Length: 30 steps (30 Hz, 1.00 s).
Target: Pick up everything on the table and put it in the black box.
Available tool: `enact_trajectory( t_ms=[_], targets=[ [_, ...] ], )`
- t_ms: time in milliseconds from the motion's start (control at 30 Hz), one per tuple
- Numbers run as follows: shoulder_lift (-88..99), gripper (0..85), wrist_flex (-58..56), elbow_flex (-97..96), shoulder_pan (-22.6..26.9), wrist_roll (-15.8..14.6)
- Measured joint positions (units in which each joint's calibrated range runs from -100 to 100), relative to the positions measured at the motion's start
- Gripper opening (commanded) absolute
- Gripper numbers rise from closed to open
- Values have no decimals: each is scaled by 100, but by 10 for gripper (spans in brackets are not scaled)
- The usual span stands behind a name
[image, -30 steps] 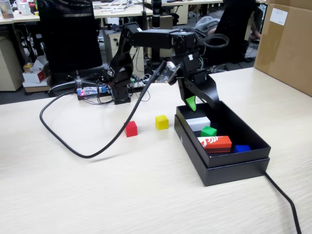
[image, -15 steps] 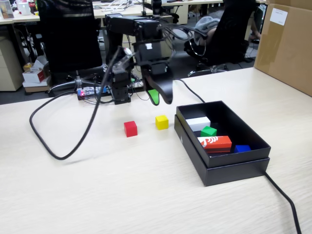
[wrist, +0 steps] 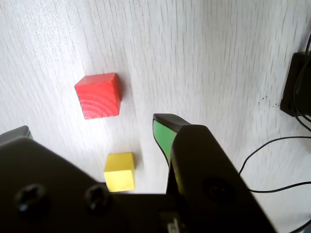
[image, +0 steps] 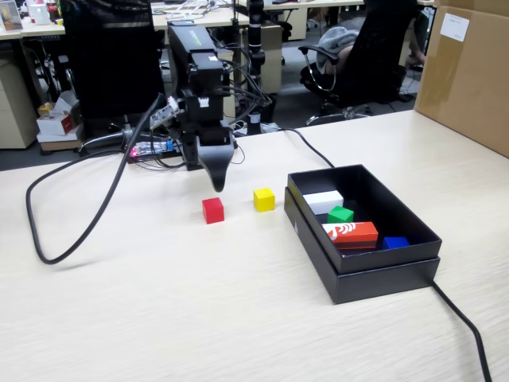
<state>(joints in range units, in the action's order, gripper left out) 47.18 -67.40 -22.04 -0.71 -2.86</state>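
Observation:
In the fixed view my gripper [image: 216,181] hangs above the table [image: 159,310], just behind the red cube [image: 212,210]. The yellow cube [image: 263,199] lies to its right. The green cube [image: 340,214] lies inside the black box [image: 382,270] at the right. In the wrist view the gripper [wrist: 92,130] is open and empty, with its green-padded finger [wrist: 164,136] to the right. The red cube [wrist: 98,95] lies just ahead of the jaws, and the yellow cube [wrist: 120,171] lies between them, close to the camera.
The box also holds a white block [image: 323,200], an orange-red block with a white mark [image: 351,233] and a blue piece [image: 394,243]. A big brown carton [image: 465,72] stands at the back right. A thick black cable [image: 75,231] loops at the left; another [image: 465,326] runs from the box.

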Motion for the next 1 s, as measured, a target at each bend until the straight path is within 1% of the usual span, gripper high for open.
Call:
enact_trajectory(
  t_ms=[200, 433, 667, 1000],
  targets=[
    [-91, 496, 8, -155, -112, 68],
    [-712, 491, 426, -155, -200, 215],
    [-1243, 491, 805, -164, -249, 234],
    [-1592, 459, 836, -256, -269, 288]
  ],
)
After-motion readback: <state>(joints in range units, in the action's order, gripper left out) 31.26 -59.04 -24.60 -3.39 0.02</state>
